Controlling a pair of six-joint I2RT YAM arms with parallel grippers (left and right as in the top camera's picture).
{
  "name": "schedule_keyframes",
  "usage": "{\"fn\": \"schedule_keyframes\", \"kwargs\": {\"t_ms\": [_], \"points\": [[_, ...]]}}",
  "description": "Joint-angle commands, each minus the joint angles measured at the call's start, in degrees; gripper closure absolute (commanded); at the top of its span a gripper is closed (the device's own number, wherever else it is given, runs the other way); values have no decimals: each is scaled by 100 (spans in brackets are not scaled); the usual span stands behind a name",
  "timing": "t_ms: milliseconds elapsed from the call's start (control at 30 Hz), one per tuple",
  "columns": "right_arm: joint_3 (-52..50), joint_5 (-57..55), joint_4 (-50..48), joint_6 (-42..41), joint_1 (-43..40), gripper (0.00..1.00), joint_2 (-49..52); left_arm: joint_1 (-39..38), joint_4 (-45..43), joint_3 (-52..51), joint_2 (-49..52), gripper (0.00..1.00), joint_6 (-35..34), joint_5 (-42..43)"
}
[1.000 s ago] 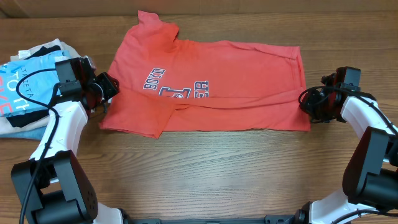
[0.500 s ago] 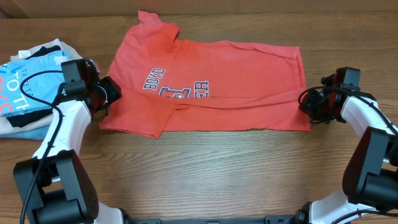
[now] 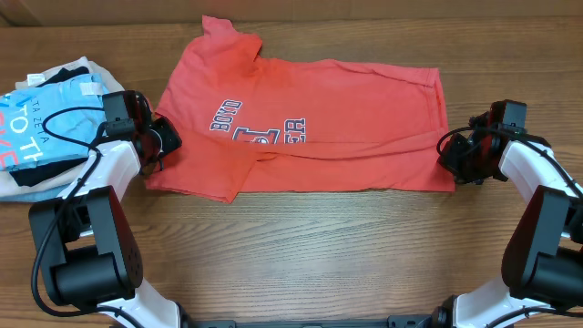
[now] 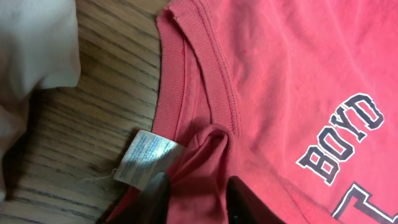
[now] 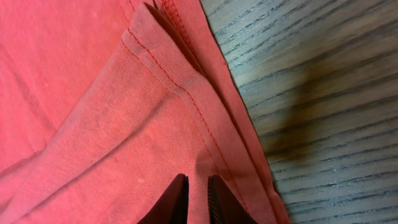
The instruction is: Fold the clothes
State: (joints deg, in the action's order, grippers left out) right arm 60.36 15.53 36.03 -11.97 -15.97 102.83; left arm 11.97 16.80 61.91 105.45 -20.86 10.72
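T-shirt (image 3: 346,100) lies flat across the middle of the overhead frame, collar end to the left, hem to the right, with its lower long edge already turned up over the lettering.

Left jaws: closing on a small pucker of red fabric just below the collar (image 4: 199,68), with the label (image 4: 144,155) beside them. Right jaws: nearly together, slightly open over the fabric just inside the hem (image 5: 180,81) at the right end of the overhead frame.

Risks noted:
- The left jaws are still closing on a shallow pucker. They will probably take one layer only, so a lift could peel the top layer away and leave the rest on the tabletop (image 3: 301,264).
- The right jaws have no bite yet and are close to the edge. Once they close, a sharp pull could draw the fabric out of them.
- If the two ends rise or travel unevenly, the turned-up lower edge could fall open or the fold could go askew.
- A pile of other clothes (image 3: 41,137) sits near the left arm at the upper left. A wide sweep there could drag it.

Surface: brown wood-grain tabletop, bare in the lower half of the frame, giving room to work.

Room: almost nothing shows beyond the tabletop's far edge, apart from a tan strip at the upper left that cannot be identified.
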Motion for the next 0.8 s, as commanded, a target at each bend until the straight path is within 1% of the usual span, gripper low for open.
{"fn": "schedule_keyframes", "kwargs": {"t_ms": [0,67,100,133,267,533,767], "points": [[-31,-46,-13,46,33,85,-4,-33,7,-42,118,71,114,-79],[-31,-46,-13,46,33,85,-4,-33,2,-39,116,77,111,-76],[-31,-46,-15,46,33,85,-4,-33,2,-37,116,83,111,-74],[-31,-46,-13,46,33,85,-4,-33,2,-35,116,86,109,-59],[-31,-46,-13,46,33,85,-4,-33,4,0,116,95,107,-7],[-31,-46,-11,46,33,85,-4,-31,-42,358,114,96,46,376],[-31,-61,-13,46,33,85,-4,-33,-125,813,114,96,-103,391]]}}
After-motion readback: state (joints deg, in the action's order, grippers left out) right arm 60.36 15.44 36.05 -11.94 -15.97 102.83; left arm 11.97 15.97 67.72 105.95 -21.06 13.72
